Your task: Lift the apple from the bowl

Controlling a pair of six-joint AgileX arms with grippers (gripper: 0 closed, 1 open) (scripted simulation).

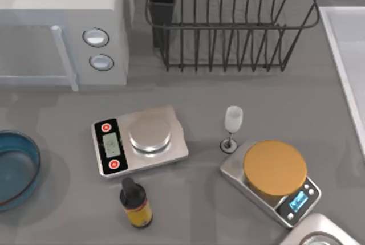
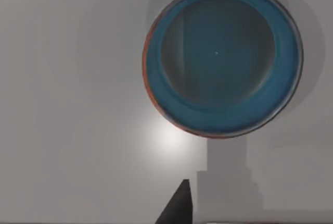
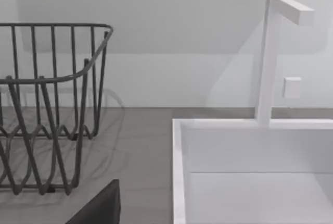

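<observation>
Bowl (image 1: 16, 168) sits at the table's 9 o'clock edge: shallow, round, translucent blue, thick rim. No apple seen in it from the top or the left wrist view; the bowl (image 2: 223, 60) looks empty there, with an orange-red sliver along one outer rim. Left gripper hangs above it, likely staged for a pick; only one dark fingertip (image 2: 179, 208) shows, jaw state cannot be told. Centre: steel scale (image 1: 140, 141), smooth round plate. At 4 o'clock, orange-topped scale (image 1: 274, 179). Right wrist faces wire rack (image 3: 47, 109) and white sink (image 3: 250, 172); jaws there cannot be told.
</observation>
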